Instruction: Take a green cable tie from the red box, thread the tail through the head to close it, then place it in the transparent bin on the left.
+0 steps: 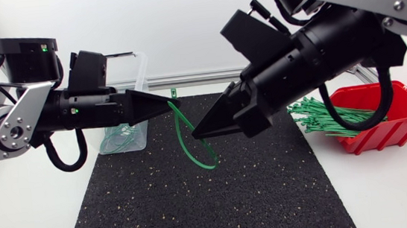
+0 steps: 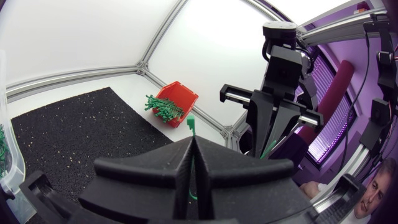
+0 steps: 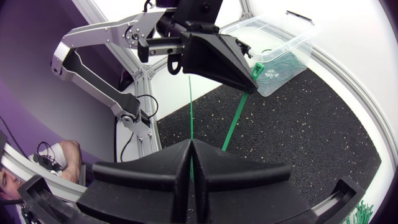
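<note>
A green cable tie hangs bent in a loop above the black mat, held between both grippers. My left gripper is shut on its head end, and the square head sticks out just past the fingertips. My right gripper is shut on the thin tail, which runs from its fingers toward the left gripper. The two tips stand close together, slightly apart. The red box at the right holds several green ties. The transparent bin stands behind the left gripper.
The black mat covers the table's middle, with white table surface on both sides. Some closed green ties lie inside the transparent bin. An aluminium frame rail runs along the table's back edge.
</note>
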Available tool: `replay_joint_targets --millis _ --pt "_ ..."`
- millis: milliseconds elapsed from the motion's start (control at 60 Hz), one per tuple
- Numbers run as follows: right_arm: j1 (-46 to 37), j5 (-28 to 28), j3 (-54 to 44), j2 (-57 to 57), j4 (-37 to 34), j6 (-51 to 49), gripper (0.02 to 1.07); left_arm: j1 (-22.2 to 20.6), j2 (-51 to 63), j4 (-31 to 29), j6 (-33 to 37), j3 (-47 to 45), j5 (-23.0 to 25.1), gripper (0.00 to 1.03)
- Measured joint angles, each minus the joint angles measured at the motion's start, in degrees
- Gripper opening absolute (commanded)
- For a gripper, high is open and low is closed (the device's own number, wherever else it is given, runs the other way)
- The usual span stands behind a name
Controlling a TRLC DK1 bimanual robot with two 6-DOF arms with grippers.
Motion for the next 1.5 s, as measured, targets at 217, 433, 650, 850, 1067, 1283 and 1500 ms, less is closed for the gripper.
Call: replay_joint_targets --millis 217,433,650,850,1067,1283,1500 --pt "-3.1 -5.8 4.1 3.5 -3.4 1.2 0.07 0.0 0.1 6.1 -2.8 -1.7 0.0 0.03" --pt "-4.6 -10.0 5.8 7.6 -6.4 1.5 0.07 0.3 -0.1 11.7 -6.4 -4.7 0.0 0.03" --pt "-6.6 -12.3 8.7 10.7 -9.6 3.0 0.07 1.0 -0.2 12.3 -6.8 -4.7 0.0 0.03" --pt "-11.0 -19.7 9.7 12.9 -10.2 11.2 0.07 1.0 -0.3 13.1 -6.8 -4.7 0.0 0.03" --pt "-11.0 -21.3 10.0 14.4 -11.6 13.0 0.07 0.5 -0.3 13.6 -6.7 -4.8 -1.6 0.03" --pt "-10.6 -25.8 11.9 15.8 -13.7 13.2 0.07 -0.2 -1.0 13.7 -6.7 -5.2 -2.1 0.03" --pt "-10.6 -27.5 12.3 16.7 -14.6 13.7 0.07 -0.2 -1.2 13.7 -6.7 -5.5 -2.2 0.03"
